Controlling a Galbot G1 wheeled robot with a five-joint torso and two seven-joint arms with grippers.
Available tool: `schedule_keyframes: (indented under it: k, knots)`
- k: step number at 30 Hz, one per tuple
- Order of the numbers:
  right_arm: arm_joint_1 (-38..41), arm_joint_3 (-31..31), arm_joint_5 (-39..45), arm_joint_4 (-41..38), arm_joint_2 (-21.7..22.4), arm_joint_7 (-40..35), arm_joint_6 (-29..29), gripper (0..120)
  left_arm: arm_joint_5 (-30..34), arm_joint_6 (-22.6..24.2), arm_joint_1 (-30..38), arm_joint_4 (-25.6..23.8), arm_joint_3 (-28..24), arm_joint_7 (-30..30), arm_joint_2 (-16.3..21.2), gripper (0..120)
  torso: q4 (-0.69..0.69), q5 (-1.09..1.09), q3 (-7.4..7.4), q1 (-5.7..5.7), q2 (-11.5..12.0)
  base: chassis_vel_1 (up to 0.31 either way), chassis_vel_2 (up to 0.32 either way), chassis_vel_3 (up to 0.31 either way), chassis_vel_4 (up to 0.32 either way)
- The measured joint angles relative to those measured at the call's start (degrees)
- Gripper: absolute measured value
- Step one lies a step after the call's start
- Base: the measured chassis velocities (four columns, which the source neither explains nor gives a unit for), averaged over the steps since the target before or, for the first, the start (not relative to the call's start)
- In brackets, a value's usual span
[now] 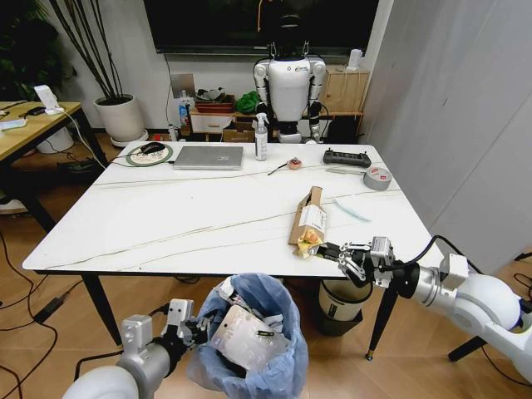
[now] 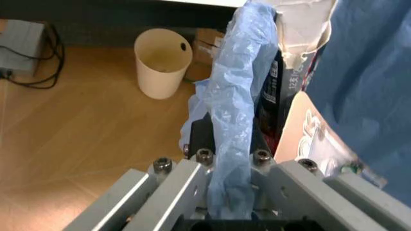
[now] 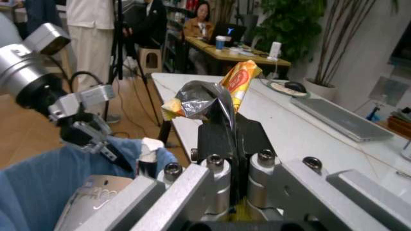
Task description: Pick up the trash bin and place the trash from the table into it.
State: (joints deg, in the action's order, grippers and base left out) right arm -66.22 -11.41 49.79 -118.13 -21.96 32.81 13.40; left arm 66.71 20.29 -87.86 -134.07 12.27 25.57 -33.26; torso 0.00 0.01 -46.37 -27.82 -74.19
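The trash bin (image 1: pixel 278 353), lined with a crinkled blue bag, hangs just below the table's (image 1: pixel 166 224) front edge. My left gripper (image 1: pixel 189 329) is shut on its rim; in the left wrist view its fingers (image 2: pixel 257 137) pinch the blue plastic (image 2: pixel 234 106). A flat white packet (image 1: pixel 243 337) and other litter lie inside. My right gripper (image 1: pixel 330 249) is shut on a yellow wrapper (image 1: pixel 309 241) at the table's front edge, right of the bin's mouth. The right wrist view shows the wrapper (image 3: pixel 222 94) clamped upright, with the bin (image 3: pixel 38 192) at the lower left. A torn brown cardboard box (image 1: pixel 309 212) lies beside it.
Farther back on the table are a silver laptop (image 1: pixel 208 157), a spray bottle (image 1: pixel 261 137), a black controller (image 1: pixel 347 157) and a grey tape roll (image 1: pixel 378 177). A cream bucket stands under the table's right end, on the floor.
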Motion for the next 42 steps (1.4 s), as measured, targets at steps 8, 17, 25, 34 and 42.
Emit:
schedule_keyframes:
  k: [8,17,25,34,42]
  knots:
    - [-0.32,2.81,-2.87,-1.17,1.85,0.63,1.39,0,4.29,0.23,8.53,1.26,-5.81,0.08,0.30,0,-0.01,-0.03,0.00,0.00,0.00,0.000,0.000,0.000,0.000]
    - [2.56,9.42,-8.27,-1.11,3.60,0.87,3.63,0,4.81,0.47,13.85,3.79,-10.41,-0.19,-0.46,0,0.00,-0.02,0.00,0.00,0.00,0.000,0.000,0.000,0.000]
    - [3.49,11.61,-9.92,-0.26,2.60,0.69,4.30,0,5.72,0.29,20.80,5.50,-13.65,-0.10,-2.58,0,-0.01,-0.01,0.00,0.00,0.00,0.000,0.000,0.000,0.000]
    - [3.05,10.48,-10.99,-0.04,2.15,0.87,4.67,0,6.01,0.44,23.03,5.68,-16.60,0.60,-3.86,0,0.00,-0.01,0.01,0.00,0.00,0.000,0.000,0.000,0.000]
    - [3.11,11.45,-11.13,-1.19,2.15,0.61,4.62,0,6.30,0.71,23.07,5.07,-17.27,0.60,-3.84,0,0.00,-0.01,0.01,0.00,0.00,0.000,0.000,0.000,0.000]
